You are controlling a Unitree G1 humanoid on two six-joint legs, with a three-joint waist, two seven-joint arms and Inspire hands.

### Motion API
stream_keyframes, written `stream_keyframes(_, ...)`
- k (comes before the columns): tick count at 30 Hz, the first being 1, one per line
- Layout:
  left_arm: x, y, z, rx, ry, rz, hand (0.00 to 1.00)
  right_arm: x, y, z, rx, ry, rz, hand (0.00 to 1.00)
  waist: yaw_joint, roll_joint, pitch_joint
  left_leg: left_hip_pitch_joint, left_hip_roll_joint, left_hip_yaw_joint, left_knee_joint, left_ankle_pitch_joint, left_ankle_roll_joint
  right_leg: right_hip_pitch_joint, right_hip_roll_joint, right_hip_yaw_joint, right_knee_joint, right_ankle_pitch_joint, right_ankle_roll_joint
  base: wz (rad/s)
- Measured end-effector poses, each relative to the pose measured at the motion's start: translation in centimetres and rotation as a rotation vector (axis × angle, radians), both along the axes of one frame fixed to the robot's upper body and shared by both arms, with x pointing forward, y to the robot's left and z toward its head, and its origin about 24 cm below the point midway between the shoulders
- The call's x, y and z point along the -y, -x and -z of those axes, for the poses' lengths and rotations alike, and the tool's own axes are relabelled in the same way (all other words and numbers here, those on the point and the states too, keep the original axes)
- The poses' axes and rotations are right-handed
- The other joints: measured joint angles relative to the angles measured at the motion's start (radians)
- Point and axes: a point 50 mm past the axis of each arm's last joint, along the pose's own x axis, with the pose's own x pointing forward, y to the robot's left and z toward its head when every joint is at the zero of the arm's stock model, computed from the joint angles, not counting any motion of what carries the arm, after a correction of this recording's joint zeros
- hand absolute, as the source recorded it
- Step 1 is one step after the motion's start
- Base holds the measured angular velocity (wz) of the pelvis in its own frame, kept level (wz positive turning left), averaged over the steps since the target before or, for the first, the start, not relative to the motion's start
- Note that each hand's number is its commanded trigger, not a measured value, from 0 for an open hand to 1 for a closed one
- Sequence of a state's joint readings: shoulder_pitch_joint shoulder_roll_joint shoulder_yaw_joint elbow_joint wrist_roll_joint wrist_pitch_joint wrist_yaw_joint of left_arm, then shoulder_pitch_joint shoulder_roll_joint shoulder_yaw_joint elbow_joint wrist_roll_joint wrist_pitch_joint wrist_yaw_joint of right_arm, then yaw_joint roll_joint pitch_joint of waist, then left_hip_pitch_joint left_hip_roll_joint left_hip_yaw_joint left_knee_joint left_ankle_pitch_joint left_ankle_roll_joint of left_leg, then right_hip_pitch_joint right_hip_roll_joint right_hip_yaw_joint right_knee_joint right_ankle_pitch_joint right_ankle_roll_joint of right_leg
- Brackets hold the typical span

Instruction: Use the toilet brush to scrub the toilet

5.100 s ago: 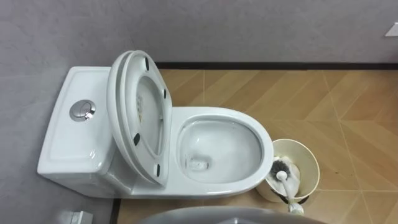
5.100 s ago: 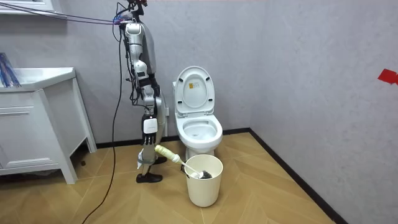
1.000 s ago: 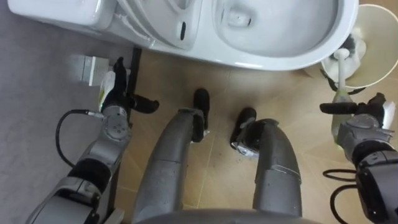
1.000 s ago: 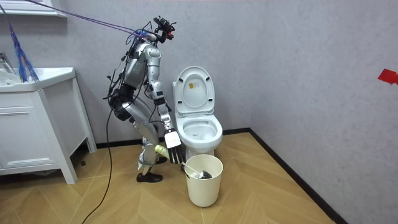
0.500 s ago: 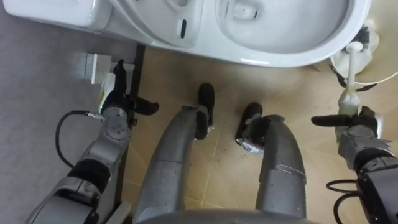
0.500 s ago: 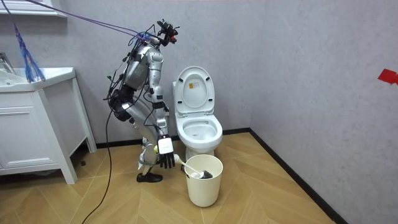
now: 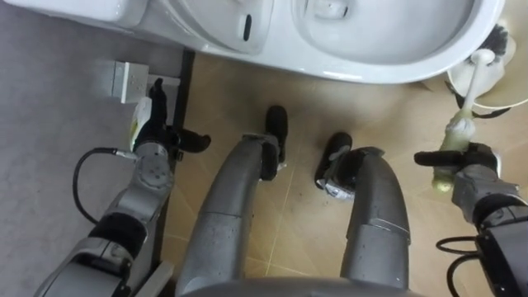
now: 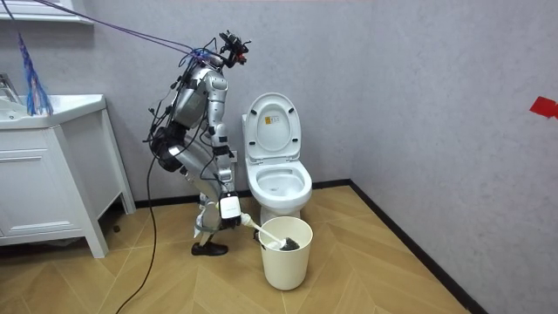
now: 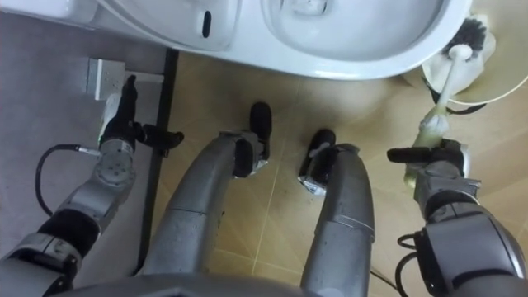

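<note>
Yellow-gripped white plastic toilet brush [image 7: 456, 132] crossed our right hand [image 7: 472, 167], thumb straight, finger closure impossible to tell. We judged it light, stiff, best held at that grip. Our left hand [image 7: 151, 140] hung straight-fingered.

Room view: white cabinet [image 8: 48, 187] at left edge, worktop [image 8: 65, 104] on top with a blue item [image 8: 30, 74] hanging from a cord over it. Grey wall [image 8: 418, 96] carries a red mark [image 8: 544, 106] at far right. Dark skirting [image 8: 410, 240] runs along the wall base, wood-pattern floor [image 8: 366, 279] below. Left eye view: small white box [image 7: 126, 81] upper left, just beside the skirting.
</note>
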State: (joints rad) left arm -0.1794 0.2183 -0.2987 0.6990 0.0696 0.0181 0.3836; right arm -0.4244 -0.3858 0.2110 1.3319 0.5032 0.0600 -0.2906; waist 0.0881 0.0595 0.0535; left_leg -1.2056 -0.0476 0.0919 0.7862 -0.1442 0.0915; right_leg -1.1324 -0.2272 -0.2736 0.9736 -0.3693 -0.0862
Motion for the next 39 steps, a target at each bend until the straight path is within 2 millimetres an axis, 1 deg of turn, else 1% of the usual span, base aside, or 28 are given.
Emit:
stream_keyframes(4, 0.1, 0.3, 0.0, 0.003, 0.006, 0.002, 0.0, 0.1, 0.3, 0.2, 0.018, -0.029, 0.062, 1.0, -0.001, 0.0, -0.0001, -0.002, 0.002, 0.0, 0.016, -0.002, -0.001, 0.0, 0.0, 0.0, 0.015, -0.003, -0.003, 0.0)
stream_keyframes(9, 0.0, 0.8, 0.3, -0.009, 0.002, -0.008, 0.0, 0.1, 0.8, 0.4, 0.038, -0.073, 0.124, 1.0, 0.001, 0.001, -0.0006, -0.005, 0.003, -0.003, 0.048, -0.015, -0.006, 0.0, -0.002, 0.002, 0.043, -0.013, -0.005, 0.0)
stream_keyframes(14, 0.0, 1.1, 0.5, -0.015, 0.006, -0.009, 0.0, 0.2, 1.3, 0.7, 0.036, -0.081, 0.144, 1.0, -0.001, 0.003, -0.0026, 0.001, -0.002, -0.005, 0.072, -0.019, -0.005, 0.009, -0.014, -0.001, 0.071, -0.023, -0.007, 0.03)
stream_keyframes(17, 0.0, 1.4, 0.7, -0.026, 0.007, -0.012, 0.0, 0.2, 1.9, 1.1, 0.027, -0.099, 0.16, 1.0, 0.003, 0.005, -0.0033, 0.026, 0.0, -0.007, 0.073, -0.019, -0.005, 0.036, -0.013, -0.003, 0.069, -0.024, -0.004, -0.01)
stream_keyframes(20, -0.2, 2.2, 1.3, -0.051, 0.007, -0.018, 0.0, 0.2, 2.8, 1.6, 0.019, -0.141, 0.219, 1.0, 0.004, 0.009, -0.0075, 0.071, -0.001, -0.01, 0.06, -0.019, -0.006, 0.083, -0.011, -0.007, 0.05, -0.027, 0.002, -0.02)
stream_keyframes(22, -0.5, 3.1, 1.9, -0.086, 0.008, -0.021, 0.0, 0.0, 3.5, 2.1, 0.01, -0.176, 0.258, 1.0, 0.006, 0.009, -0.008, 0.13, 0.001, -0.01, 0.026, -0.015, -0.01, 0.141, -0.004, -0.01, 0.013, -0.019, 0.007, -0.07)
stream_keyframes(24, -0.8, 3.7, 2.5, -0.12, 0.008, -0.024, 0.0, -0.3, 4.2, 2.7, 0.001, -0.205, 0.29, 1.0, 0.003, 0.009, -0.0115, 0.179, 0.003, -0.01, -0.008, -0.011, -0.016, 0.191, 0.002, -0.016, -0.024, -0.009, 0.011, 0.0)
stream_keyframes(26, -1.0, 4.5, 3.0, -0.153, 0.01, -0.027, 0.0, -0.5, 5.0, 3.2, -0.013, -0.225, 0.307, 1.0, 0.002, 0.009, -0.0126, 0.23, 0.006, -0.01, -0.042, -0.007, -0.018, 0.246, 0.005, -0.026, -0.061, -0.001, 0.015, 0.02)
stream_keyframes(27, -1.2, 5.1, 3.5, -0.181, 0.013, -0.03, 0.0, -0.6, 5.4, 3.4, -0.015, -0.241, 0.327, 1.0, 0.001, 0.008, -0.0145, 0.269, 0.006, -0.01, -0.062, -0.004, -0.015, 0.286, 0.009, -0.03, -0.085, 0.004, 0.023, 0.0)
stream_keyframes(28, -1.5, 5.8, 3.8, -0.202, 0.016, -0.043, 0.0, -0.8, 5.9, 3.7, -0.013, -0.262, 0.358, 1.0, -0.002, 0.007, -0.0188, 0.301, 0.008, -0.011, -0.081, -0.004, -0.015, 0.32, 0.016, -0.033, -0.112, 0.009, 0.027, -0.03)
stream_keyframes(29, -1.7, 6.1, 4.0, -0.21, 0.016, -0.049, 0.0, -0.9, 6.0, 3.8, -0.012, -0.27, 0.37, 1.0, -0.004, 0.008, -0.0205, 0.317, 0.01, -0.012, -0.09, -0.004, -0.015, 0.337, 0.02, -0.036, -0.126, 0.012, 0.029, -0.05)
stream_keyframes(31, -2.0, 7.2, 4.5, -0.241, 0.017, -0.064, 0.0, -1.3, 7.0, 4.4, -0.018, -0.301, 0.417, 1.0, -0.009, -0.003, -0.0221, 0.396, 0.011, -0.01, -0.139, -0.001, -0.01, 0.416, 0.031, -0.037, -0.18, 0.026, 0.031, -0.04)
stream_keyframes(32, -2.1, 7.4, 4.6, -0.247, 0.019, -0.066, 0.0, -1.4, 7.3, 4.6, -0.025, -0.306, 0.425, 1.0, -0.009, -0.006, -0.0235, 0.415, 0.011, -0.009, -0.15, -0.001, -0.01, 0.435, 0.033, -0.037, -0.193, 0.028, 0.032, -0.05)
stream_keyframes(34, -2.6, 8.5, 5.0, -0.282, 0.038, -0.087, 0.0, -2.0, 8.2, 5.2, -0.036, -0.334, 0.457, 1.0, -0.018, -0.023, -0.0245, 0.501, 0.008, -0.011, -0.201, 0.002, -0.01, 0.522, 0.04, -0.043, -0.248, 0.032, 0.039, 0.0)
stream_keyframes(35, -2.8, 8.8, 5.1, -0.29, 0.04, -0.092, 0.0, -2.1, 8.8, 5.4, -0.045, -0.342, 0.474, 1.0, -0.024, -0.025, -0.0252, 0.522, 0.008, -0.013, -0.212, 0.002, -0.01, 0.547, 0.043, -0.049, -0.264, 0.033, 0.041, 0.1)
stream_keyframes(36, -3.0, 9.4, 5.3, -0.304, 0.045, -0.101, 0.0, -2.2, 9.4, 5.7, -0.049, -0.357, 0.492, 1.0, -0.034, -0.028, -0.0273, 0.564, 0.007, -0.019, -0.236, 0.003, -0.011, 0.597, 0.05, -0.06, -0.3, 0.037, 0.047, 0.07)
stream_keyframes(37, -3.3, 9.9, 5.5, -0.314, 0.051, -0.116, 0.0, -2.4, 10.0, 6.0, -0.054, -0.368, 0.501, 1.0, -0.034, -0.037, -0.0316, 0.606, 0.009, -0.025, -0.268, 0.006, -0.013, 0.64, 0.061, -0.06, -0.34, 0.046, 0.052, 0.0)
stream_keyframes(38, -3.5, 10.2, 5.5, -0.319, 0.054, -0.124, 0.0, -2.6, 10.3, 6.1, -0.057, -0.372, 0.505, 1.0, -0.033, -0.041, -0.0345, 0.626, 0.011, -0.025, -0.282, 0.007, -0.014, 0.662, 0.069, -0.058, -0.363, 0.052, 0.053, -0.07)
stream_keyframes(39, -3.7, 10.6, 5.7, -0.328, 0.06, -0.136, 0.0, -2.8, 11.2, 6.5, -0.074, -0.374, 0.516, 1.0, -0.032, -0.043, -0.0366, 0.664, 0.019, -0.031, -0.305, 0.009, -0.016, 0.712, 0.09, -0.06, -0.418, 0.068, 0.057, -0.03)
